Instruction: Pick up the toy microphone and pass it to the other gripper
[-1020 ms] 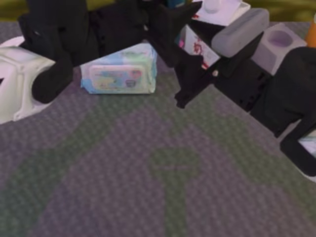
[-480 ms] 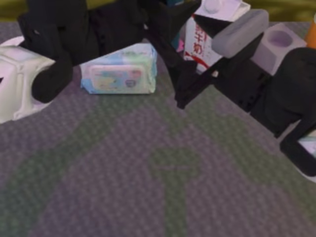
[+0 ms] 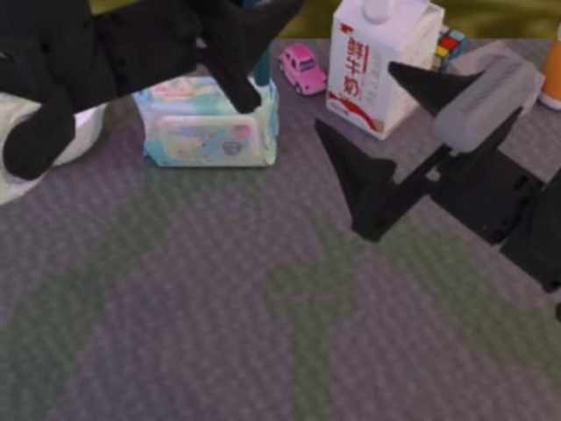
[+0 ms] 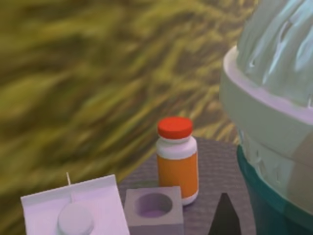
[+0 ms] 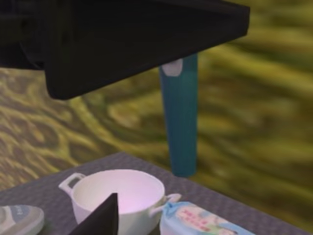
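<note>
The toy microphone (image 3: 262,63) shows only a sliver of teal handle between the fingers of my left gripper (image 3: 273,53), which is shut on it at the back of the table, above the wipes pack. In the left wrist view its white head and teal handle (image 4: 274,127) fill the side next to one black finger (image 4: 224,220). The right wrist view shows the teal handle (image 5: 181,122) hanging down from the left gripper's finger (image 5: 137,39). The other gripper, my right one (image 3: 353,95), is open and empty, right of the microphone, in front of the milk carton.
A wipes pack (image 3: 210,127) lies under the left gripper and a white cup (image 5: 117,196) stands to its left. At the back are a pink toy car (image 3: 302,68), a milk carton (image 3: 381,61), a grey block with a hole (image 4: 154,210) and an orange bottle (image 4: 177,161).
The two grippers were close together at the back centre. Now the left one has drawn back to the left with the microphone and the right one has pulled away to the right, uncovering the milk carton.
</note>
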You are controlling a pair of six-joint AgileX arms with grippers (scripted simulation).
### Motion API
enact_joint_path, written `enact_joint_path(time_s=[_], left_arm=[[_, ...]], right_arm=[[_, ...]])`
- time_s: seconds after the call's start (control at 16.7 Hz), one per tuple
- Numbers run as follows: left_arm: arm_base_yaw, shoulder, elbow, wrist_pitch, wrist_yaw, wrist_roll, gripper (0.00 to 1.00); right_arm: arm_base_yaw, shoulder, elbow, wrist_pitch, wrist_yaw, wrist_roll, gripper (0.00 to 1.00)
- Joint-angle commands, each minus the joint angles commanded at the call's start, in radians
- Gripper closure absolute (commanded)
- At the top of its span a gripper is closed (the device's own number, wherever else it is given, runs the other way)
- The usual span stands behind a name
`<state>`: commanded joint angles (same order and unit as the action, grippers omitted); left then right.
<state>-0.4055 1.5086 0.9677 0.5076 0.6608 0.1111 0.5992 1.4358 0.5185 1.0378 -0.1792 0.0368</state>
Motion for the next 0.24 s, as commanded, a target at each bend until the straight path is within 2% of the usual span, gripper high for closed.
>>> enact_joint_path(time_s=[0.24], left_arm=[[0.047, -0.022, -0.021, -0.004, 0.038, 0.001, 1.00]], right_arm=[[-0.008, -0.070, -0.070, 0.009, -0.015, 0.003, 0.00]])
